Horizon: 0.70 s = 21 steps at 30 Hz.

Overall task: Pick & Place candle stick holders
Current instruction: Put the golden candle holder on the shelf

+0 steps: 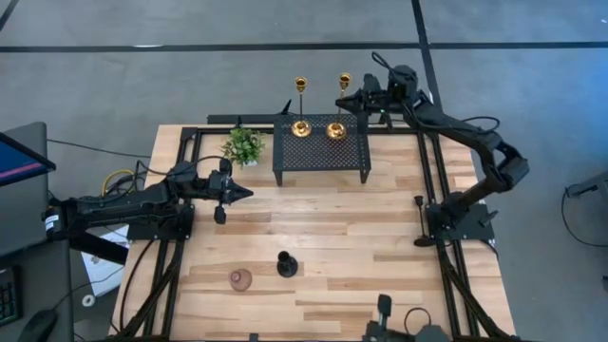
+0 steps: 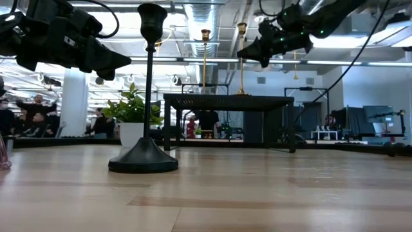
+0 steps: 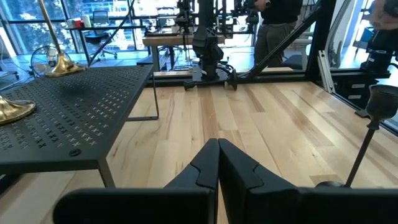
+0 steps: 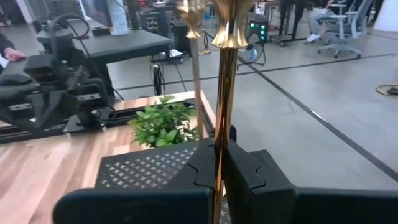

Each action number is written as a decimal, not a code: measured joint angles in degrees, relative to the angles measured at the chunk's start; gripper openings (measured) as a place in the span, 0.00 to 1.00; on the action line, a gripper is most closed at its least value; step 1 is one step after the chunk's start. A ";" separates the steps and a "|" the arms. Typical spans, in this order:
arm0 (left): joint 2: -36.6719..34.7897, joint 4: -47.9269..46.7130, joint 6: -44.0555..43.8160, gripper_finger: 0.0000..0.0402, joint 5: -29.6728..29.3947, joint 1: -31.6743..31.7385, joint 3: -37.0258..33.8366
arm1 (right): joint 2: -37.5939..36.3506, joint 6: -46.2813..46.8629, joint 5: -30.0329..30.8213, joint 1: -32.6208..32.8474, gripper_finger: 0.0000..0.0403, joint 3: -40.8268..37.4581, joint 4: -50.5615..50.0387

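Two gold candle stick holders stand on the black mesh stand (image 1: 321,147) at the table's far side, the left one (image 1: 301,127) free on its round base. My right gripper (image 1: 340,103) is shut on the right one (image 1: 336,130). A black stemmed holder (image 1: 286,264) and a squat pinkish-brown one (image 1: 241,279) stand on the wood near the front edge. My left gripper (image 1: 245,193) hovers shut and level over the table's left half, touching nothing. My right gripper pinches the right gold holder's thin stem (image 4: 219,134) between its two fingers, below the cup (image 4: 227,28) and above mid-height. The fingers come about level from the table's right and far side, across the stem. The holder is upright; its base (image 3: 62,65) appears to sit on the mesh top.
A small green potted plant (image 1: 243,145) stands just left of the stand. The black holder (image 2: 149,96) rises tall in front of the low camera. Bare wood lies between the stand and the two front holders. Metal frame rails run along the table's left and right sides.
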 joint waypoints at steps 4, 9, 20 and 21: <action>0.01 0.00 0.02 0.01 0.00 -0.02 0.00 | -0.04 -0.06 0.10 -1.18 0.00 0.00 0.40; 0.01 0.02 0.01 0.01 0.00 -0.02 0.00 | -0.05 -0.05 0.38 -2.63 0.00 0.00 0.98; -0.01 0.02 0.02 0.01 0.00 -0.02 0.00 | -0.05 0.30 0.61 -3.01 0.00 0.00 -1.94; 0.01 0.02 0.02 0.01 0.00 0.00 0.00 | -0.05 -0.16 0.80 -3.00 0.00 0.00 -2.64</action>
